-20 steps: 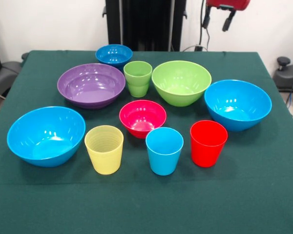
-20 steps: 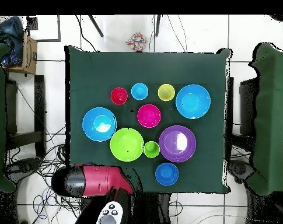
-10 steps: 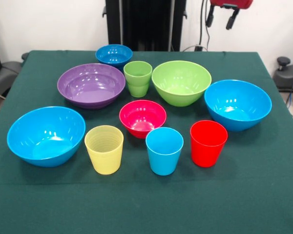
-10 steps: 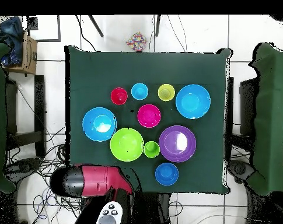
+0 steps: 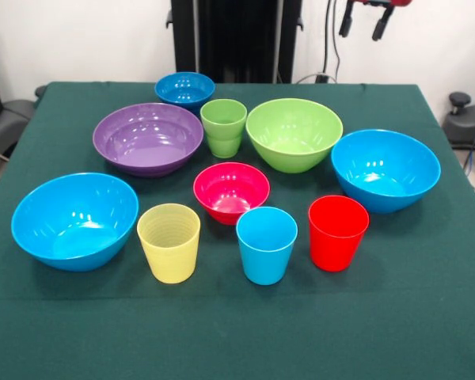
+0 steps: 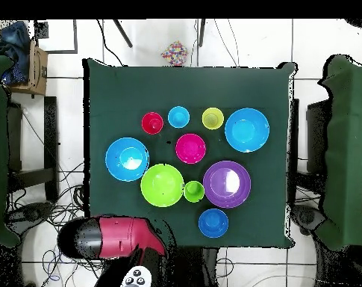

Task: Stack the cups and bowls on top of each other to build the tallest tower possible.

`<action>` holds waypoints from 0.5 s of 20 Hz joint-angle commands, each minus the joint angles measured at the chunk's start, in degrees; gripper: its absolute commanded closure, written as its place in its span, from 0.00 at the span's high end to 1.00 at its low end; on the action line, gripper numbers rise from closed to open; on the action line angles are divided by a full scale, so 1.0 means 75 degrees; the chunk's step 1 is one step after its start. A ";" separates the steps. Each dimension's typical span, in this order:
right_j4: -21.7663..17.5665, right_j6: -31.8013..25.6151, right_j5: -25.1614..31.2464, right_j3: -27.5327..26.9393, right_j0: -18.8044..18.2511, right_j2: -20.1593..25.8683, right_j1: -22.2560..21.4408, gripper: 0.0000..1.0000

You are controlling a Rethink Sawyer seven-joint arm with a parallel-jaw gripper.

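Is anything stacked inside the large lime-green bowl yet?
No. In the front view the lime-green bowl is empty, and the green cup stands beside it on the table.

The arm (image 6: pixel 113 238) is glossy red along its casing with a rounded black end, seen from above. Beside it sits a pale grey piece (image 6: pixel 137 279) bearing small dark round buttons. The gripper (image 5: pixel 368 17) shows two slim black fingers under a red body.
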 commanded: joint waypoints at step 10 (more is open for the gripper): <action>0.0306 0.1337 -0.1717 0.1154 -0.0419 0.1112 0.0250 1.00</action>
